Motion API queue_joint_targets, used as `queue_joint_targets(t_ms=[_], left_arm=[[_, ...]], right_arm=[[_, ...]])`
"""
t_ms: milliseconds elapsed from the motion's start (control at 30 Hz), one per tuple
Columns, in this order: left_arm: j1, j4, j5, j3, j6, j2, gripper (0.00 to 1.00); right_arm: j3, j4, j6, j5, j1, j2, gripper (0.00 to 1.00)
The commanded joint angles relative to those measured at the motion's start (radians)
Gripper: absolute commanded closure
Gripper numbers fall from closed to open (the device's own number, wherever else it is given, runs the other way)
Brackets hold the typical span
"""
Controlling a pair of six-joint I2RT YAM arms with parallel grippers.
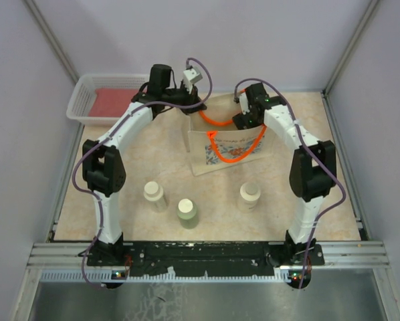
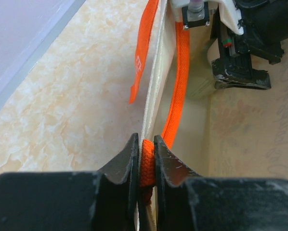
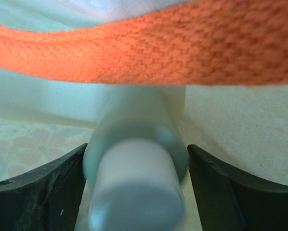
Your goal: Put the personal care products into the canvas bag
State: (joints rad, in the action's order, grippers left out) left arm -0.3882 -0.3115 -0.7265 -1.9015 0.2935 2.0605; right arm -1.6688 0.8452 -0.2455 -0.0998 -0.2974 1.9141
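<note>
The bag [image 1: 201, 159] stands at the far middle of the surface [image 1: 120, 200], with its mouth open. The left jaws are closed tight on the bag's rim [image 2: 151, 96] and on an orange handle [image 2: 180, 77], which are pinched together between them.

The right jaws are down inside the bag. A green bottle [image 3: 134, 144] sits right between them, with its cap [image 3: 134, 192] pointing back at the camera. Both jaws are at its sides and are wide open. An orange strap [image 3: 144, 48] crosses just above it.

Three more bottles stand on the near part of the surface, well apart from the bag: a left cream bottle [image 1: 153, 194], a second green bottle [image 1: 186, 212] and a right cream bottle [image 1: 249, 196].

A white basket [image 1: 79, 100] with a red thing [image 1: 113, 100] in it sits at the far left.
</note>
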Motion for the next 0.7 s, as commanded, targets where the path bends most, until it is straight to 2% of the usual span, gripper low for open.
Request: queue_joint_targets(t_ms=[0, 133, 300, 533, 667], left_arm=[[0.034, -0.029, 0.011, -0.037, 0.026, -0.009, 1.0], [0.034, -0.028, 0.011, -0.037, 0.026, -0.007, 1.0], [0.034, -0.026, 0.013, -0.037, 0.026, -0.006, 1.0], [0.035, -0.026, 0.019, -0.037, 0.027, -0.004, 1.0], [0.033, -0.022, 0.02, -0.036, 0.026, 0.0, 1.0]], right_arm=[[-0.033, -0.012, 0.041, -0.044, 0.059, -0.108, 0.16], [-0.053, -0.014, 0.055, -0.025, 0.058, -0.133, 0.09], [-0.102, -0.014, 0.095, 0.006, 0.058, -0.193, 0.07], [-0.099, -0.03, 0.13, 0.095, 0.059, -0.418, 0.01], [-0.025, -0.053, 0.149, 0.175, 0.055, -0.528, 0.01]])
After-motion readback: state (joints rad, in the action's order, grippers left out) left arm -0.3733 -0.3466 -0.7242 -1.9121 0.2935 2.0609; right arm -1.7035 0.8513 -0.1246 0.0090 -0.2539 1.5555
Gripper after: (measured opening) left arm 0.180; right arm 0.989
